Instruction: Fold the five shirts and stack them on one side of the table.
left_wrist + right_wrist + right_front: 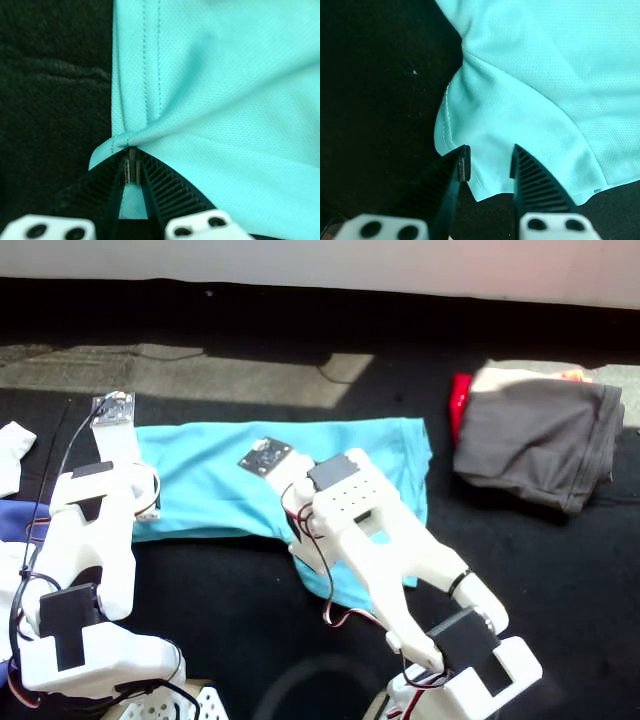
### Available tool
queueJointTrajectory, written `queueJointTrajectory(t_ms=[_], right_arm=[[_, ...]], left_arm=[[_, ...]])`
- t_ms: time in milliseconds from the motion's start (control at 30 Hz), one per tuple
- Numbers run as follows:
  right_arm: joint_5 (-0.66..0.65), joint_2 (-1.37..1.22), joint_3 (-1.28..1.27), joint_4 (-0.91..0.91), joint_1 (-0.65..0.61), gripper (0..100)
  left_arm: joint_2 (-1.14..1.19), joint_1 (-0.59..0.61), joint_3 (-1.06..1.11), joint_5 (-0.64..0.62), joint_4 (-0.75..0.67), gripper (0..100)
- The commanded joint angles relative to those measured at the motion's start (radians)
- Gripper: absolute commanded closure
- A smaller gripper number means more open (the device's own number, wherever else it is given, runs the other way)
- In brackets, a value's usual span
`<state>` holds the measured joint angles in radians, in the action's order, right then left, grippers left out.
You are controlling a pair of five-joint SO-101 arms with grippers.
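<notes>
In the high view the turquoise shirt (220,480) lies spread on the dark surface (220,625), with a folded grey shirt (540,435) well apart. The wrist views show the left hand (131,167) clenched on its hem and the right hand (487,162) released, straddling an edge.

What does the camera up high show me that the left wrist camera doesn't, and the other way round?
The high view adds the left arm and right arm over the table, a folded dark grey shirt with something red at its edge, and white cloth and blue cloth at the other end. The left wrist view adds close detail: the left pincer shut on the stitched hem of the turquoise shirt, bunching it. Both share that shirt, spread on the black table cover.
</notes>
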<state>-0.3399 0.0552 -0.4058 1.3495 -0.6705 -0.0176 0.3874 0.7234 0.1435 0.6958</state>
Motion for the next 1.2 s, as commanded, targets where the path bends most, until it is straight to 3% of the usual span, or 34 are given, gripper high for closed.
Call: queueJointTrajectory(t_ms=[0, 133, 367, 433, 567, 900, 1167], right_arm=[[-0.012, 0.051, 0.048, 0.008, 0.036, 81.5], [-0.012, 0.039, 0.042, -0.030, 0.128, 81.6], [0.014, 0.028, 0.053, -0.444, 0.476, 99.5], [0.086, -0.010, 0.127, -0.478, 0.524, 97.3], [0.190, -0.191, 0.346, -0.446, 0.545, 93.8], [0.198, -0.677, 0.947, -0.099, 0.545, 93.8], [0.193, -0.977, 1.356, -0.082, 0.624, 93.8]], left_arm=[[-0.015, -0.016, 0.002, -0.003, -0.011, 99], [-0.015, -0.016, 0.002, -0.003, -0.011, 99], [-0.015, -0.016, 0.002, -0.003, -0.011, 99], [-0.015, -0.016, 0.002, -0.003, -0.011, 99], [-0.015, -0.016, 0.002, -0.003, -0.011, 99], [-0.015, -0.016, 0.002, -0.003, -0.011, 99], [-0.015, -0.016, 0.002, -0.003, -0.011, 99]])
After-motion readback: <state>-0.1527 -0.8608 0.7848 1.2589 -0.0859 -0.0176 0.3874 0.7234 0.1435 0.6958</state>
